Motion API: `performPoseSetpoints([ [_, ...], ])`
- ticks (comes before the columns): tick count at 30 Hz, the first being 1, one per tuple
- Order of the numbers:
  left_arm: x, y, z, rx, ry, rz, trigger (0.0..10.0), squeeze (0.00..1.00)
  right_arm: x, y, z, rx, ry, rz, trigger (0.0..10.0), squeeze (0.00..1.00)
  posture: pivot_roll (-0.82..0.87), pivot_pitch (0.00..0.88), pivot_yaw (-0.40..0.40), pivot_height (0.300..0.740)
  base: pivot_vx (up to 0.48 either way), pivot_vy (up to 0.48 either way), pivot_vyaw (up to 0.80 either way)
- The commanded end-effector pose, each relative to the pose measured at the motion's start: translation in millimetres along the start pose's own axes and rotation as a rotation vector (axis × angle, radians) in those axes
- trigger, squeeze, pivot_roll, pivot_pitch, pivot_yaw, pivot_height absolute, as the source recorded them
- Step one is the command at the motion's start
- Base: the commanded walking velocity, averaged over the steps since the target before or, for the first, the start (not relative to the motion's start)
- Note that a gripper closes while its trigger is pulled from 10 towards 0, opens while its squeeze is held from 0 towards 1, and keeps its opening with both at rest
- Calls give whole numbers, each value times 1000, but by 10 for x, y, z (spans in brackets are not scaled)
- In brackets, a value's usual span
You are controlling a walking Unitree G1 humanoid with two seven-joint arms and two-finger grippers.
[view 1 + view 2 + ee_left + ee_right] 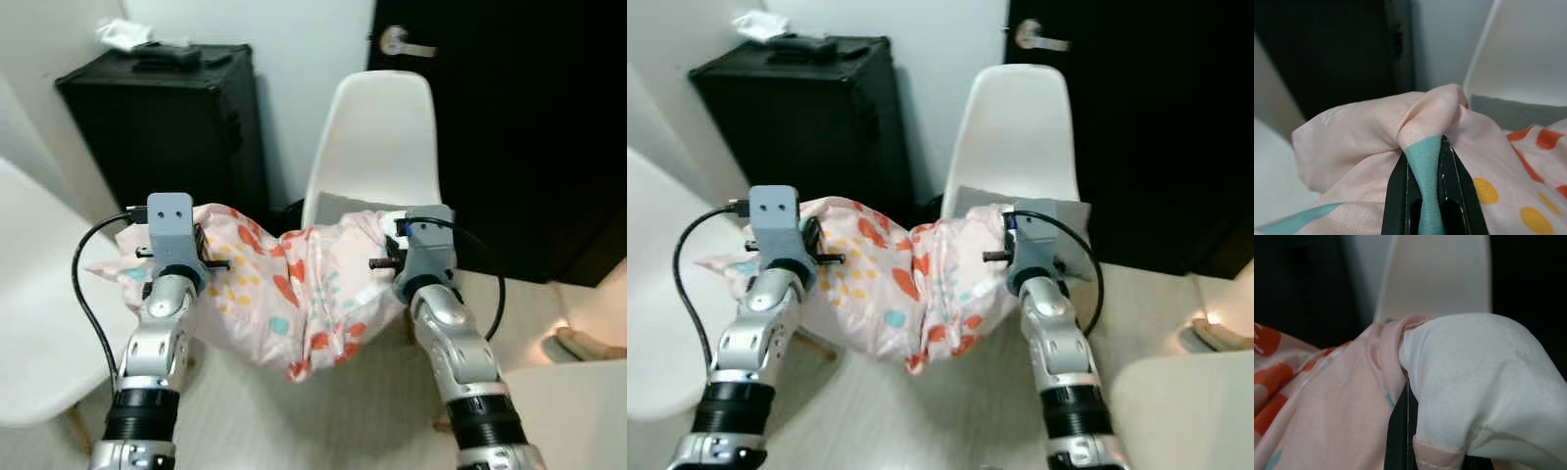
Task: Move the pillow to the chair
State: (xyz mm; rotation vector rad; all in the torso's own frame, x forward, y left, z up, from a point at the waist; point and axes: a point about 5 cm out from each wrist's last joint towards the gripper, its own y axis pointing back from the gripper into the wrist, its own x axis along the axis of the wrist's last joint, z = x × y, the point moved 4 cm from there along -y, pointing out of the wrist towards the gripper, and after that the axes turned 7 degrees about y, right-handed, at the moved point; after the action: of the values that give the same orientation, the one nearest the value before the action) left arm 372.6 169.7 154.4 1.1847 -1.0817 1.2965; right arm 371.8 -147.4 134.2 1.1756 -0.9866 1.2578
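Eye views: pillow (294, 289), pink with orange and teal spots, hangs between both arms, sagging at centre, in front of white chair (377, 137). Chair at 12 o'clock, black case (162, 122) at 11, dark door (1136, 127) at 1.

Left wrist: left gripper (1423, 188) pinches teal-pink fold of pillow.

Right wrist: right gripper (1409, 431) clamps pillow's white end; chair back beyond.

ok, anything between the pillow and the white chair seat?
Yes, a grey pad. The pink patterned fabric pillow hangs between the left claw and right claw, both shut on it, just in front of the white plastic shell chair. A grey pad lies on its seat.
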Motion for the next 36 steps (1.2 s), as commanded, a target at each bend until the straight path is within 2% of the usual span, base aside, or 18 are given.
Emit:
performPoseSetpoints([
  [1, 80, 4, 22, -12, -2, 39, 10000, 0, 112, 2, -80, 23, -9, 41, 10000, 0, 31, 63, 37, 740, 0, 0, -800],
  [19, 88, 4, 44, -20, -2, 48, 10000, 0, 78, 37, -25, -5, -4, 34, 10000, 0, 29, 65, 42, 740, 0, 0, -800],
  [26, 68, 15, 96, -44, -32, 46, 10000, 0, 75, 33, -13, -8, -1, 31, 10000, 0, 33, 66, 40, 740, 0, 0, -800],
  [36, 42, -13, 32, 6, -32, 27, 10000, 0, 83, 33, -15, -12, -6, 31, 10000, 0, 28, 68, 42, 740, 0, 0, -800],
])
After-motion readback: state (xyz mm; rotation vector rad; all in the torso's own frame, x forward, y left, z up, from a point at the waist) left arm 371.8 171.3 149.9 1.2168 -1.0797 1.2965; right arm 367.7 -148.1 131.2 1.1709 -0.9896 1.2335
